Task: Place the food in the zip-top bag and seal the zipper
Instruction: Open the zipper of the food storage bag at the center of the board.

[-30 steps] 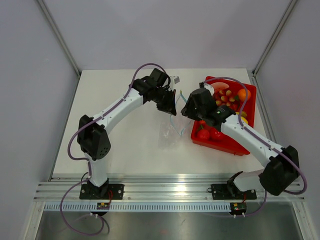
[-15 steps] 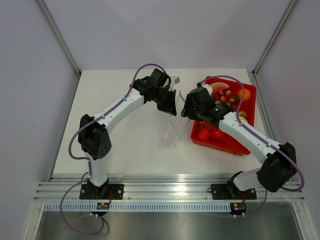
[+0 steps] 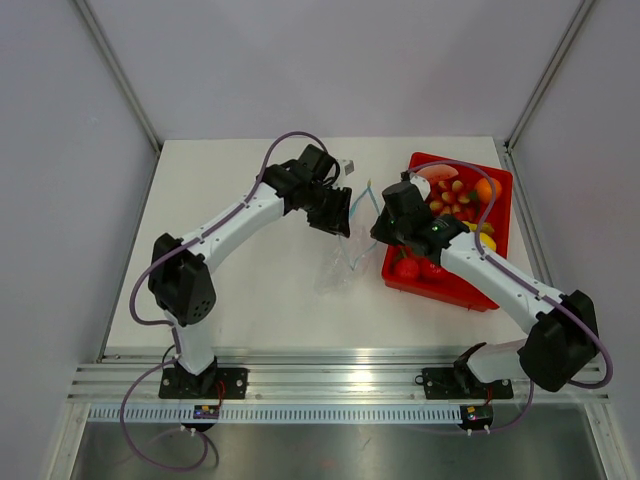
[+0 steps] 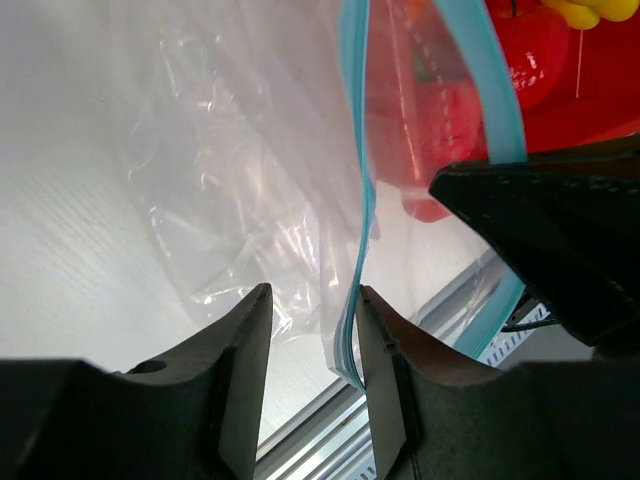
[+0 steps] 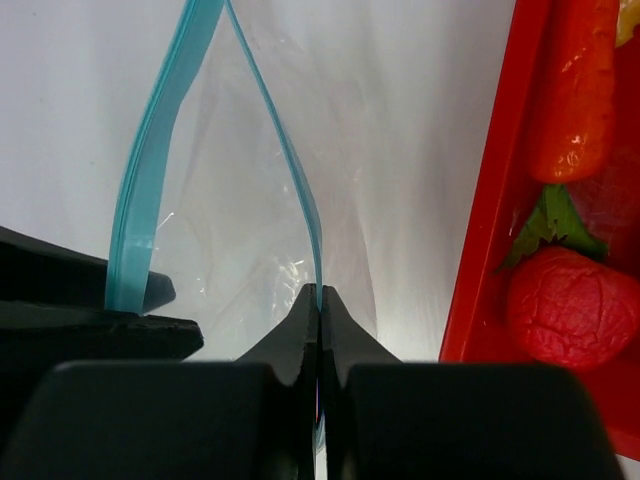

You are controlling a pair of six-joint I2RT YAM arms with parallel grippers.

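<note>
The clear zip-top bag [image 3: 338, 268] hangs between my two grippers, mouth held up beside the red tray [image 3: 442, 291]. My right gripper [image 5: 319, 290] is shut on one lip of the light blue zipper [image 5: 300, 190]; the other lip [image 5: 150, 190] runs past on the left. My left gripper [image 4: 313, 292] is open, with that zipper lip [image 4: 352, 200] standing between its jaws against the right finger [image 4: 385, 370]. From above, the left gripper [image 3: 343, 214] and right gripper [image 3: 378, 218] face each other. The food [image 3: 455, 195] lies in the tray; a carrot [image 5: 575, 90] and a red fruit [image 5: 570, 305] show there.
The tray wall [image 5: 495, 200] stands close to the right of the bag. The right gripper's black body [image 4: 560, 230] fills the right side of the left wrist view. The table's front rail [image 3: 340, 380] lies near the arm bases.
My right gripper, open before, has shut on one zipper lip. My left gripper has opened and released its lip, shifting slightly. The bag mouth has moved a little right.
</note>
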